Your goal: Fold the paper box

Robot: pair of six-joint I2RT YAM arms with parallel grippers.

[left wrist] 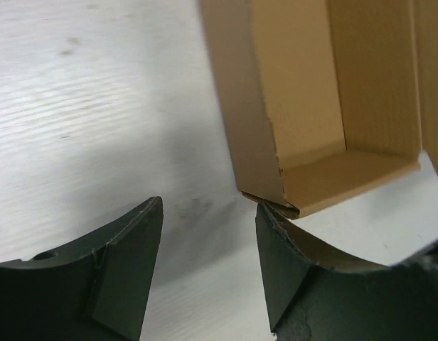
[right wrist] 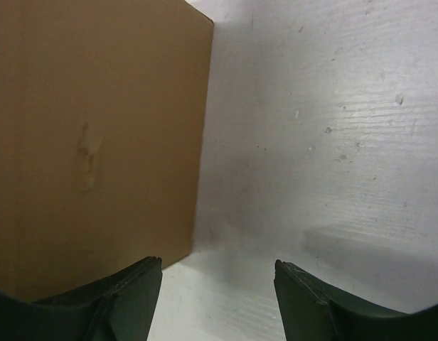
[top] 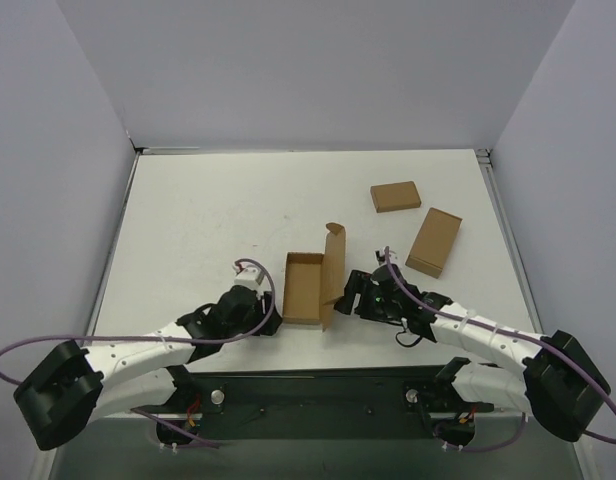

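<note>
The left gripper [left wrist: 209, 206] gapes empty at the near left corner of the paper box [top: 306, 285], probably to steady it. The right gripper [right wrist: 215, 263], also spread and empty, faces the upright lid flap [top: 334, 262], likely to push it over. The box, a shallow matte corrugated tray, sits mid-table. Two smaller closed boxes [top: 395, 196] lie far right.

The paper box [top: 306, 288] is plain brown cardboard, matt, with faint ribbing on its inner walls and a small dent on the raised flap (seen from the right wrist). The table [top: 208, 220] is white, matt, finely grained and lightly scuffed. The left gripper [left wrist: 209, 207] has fingers [left wrist: 126, 270] of dark matt plastic with rough edges. The far small box [top: 395, 196] and the near small box [top: 434, 242] are the same matt brown card.
</note>
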